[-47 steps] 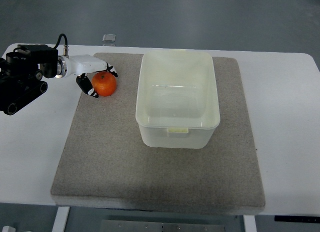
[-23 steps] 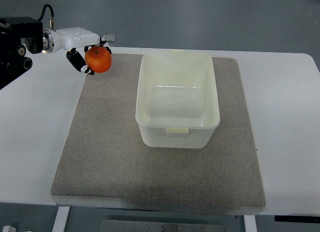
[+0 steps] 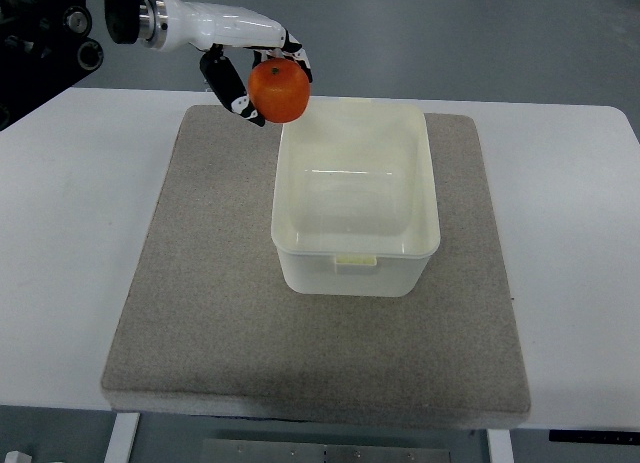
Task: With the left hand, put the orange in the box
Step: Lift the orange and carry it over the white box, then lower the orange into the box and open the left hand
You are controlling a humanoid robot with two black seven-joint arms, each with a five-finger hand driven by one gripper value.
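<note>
Left hand (image 3: 250, 68) clamped on the orange (image 3: 279, 91), held in the air at the box's (image 3: 356, 268) far-left corner; box rests on grey mat (image 3: 200, 313).

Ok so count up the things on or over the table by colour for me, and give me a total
Orange: 1, the orange held in the left hand
Cream white: 1, the box
Grey: 1, the mat
Total: 3

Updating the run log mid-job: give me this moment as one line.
left hand: shut on orange | orange: lifted, at box far-left corner | box: empty, on mat | right hand: not in view
</note>
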